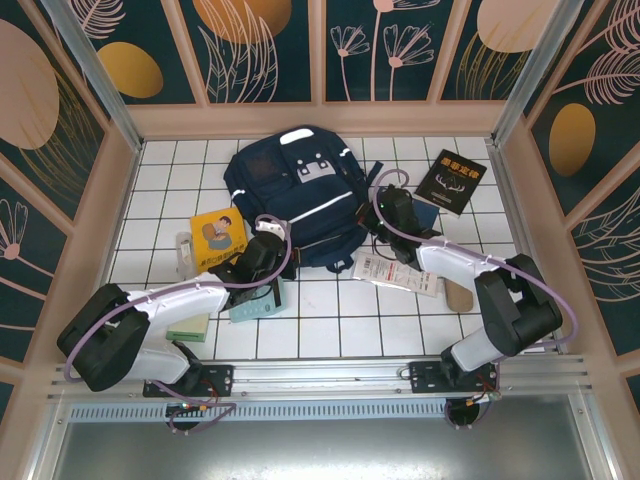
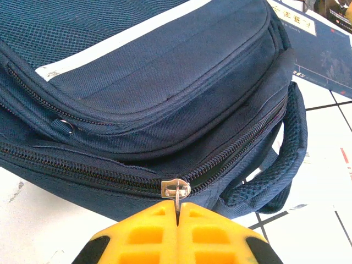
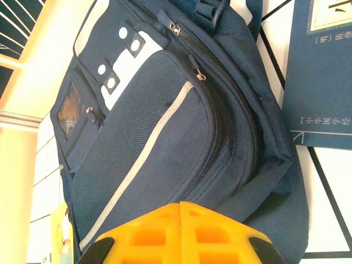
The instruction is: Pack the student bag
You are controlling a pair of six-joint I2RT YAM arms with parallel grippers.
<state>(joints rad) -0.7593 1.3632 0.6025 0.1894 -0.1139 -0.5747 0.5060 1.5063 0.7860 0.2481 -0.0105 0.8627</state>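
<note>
Black book (image 1: pixel 450 181): gold Chinese characters above a gold emblem on the cover; too small to read.
Yellow book (image 1: pixel 219 236): dark print beside a cartoon figure; not legible.
White sheet (image 1: pixel 395 273): red mark and fine dark print; not legible.
Blue booklet (image 3: pixel 322 71): lines of white Chinese characters, not surely readable.
Cream label (image 2: pixel 294 19): dark characters, blurred.
Student bag (image 3: pixel 165 143): small badge window near the top, content unreadable.
</note>
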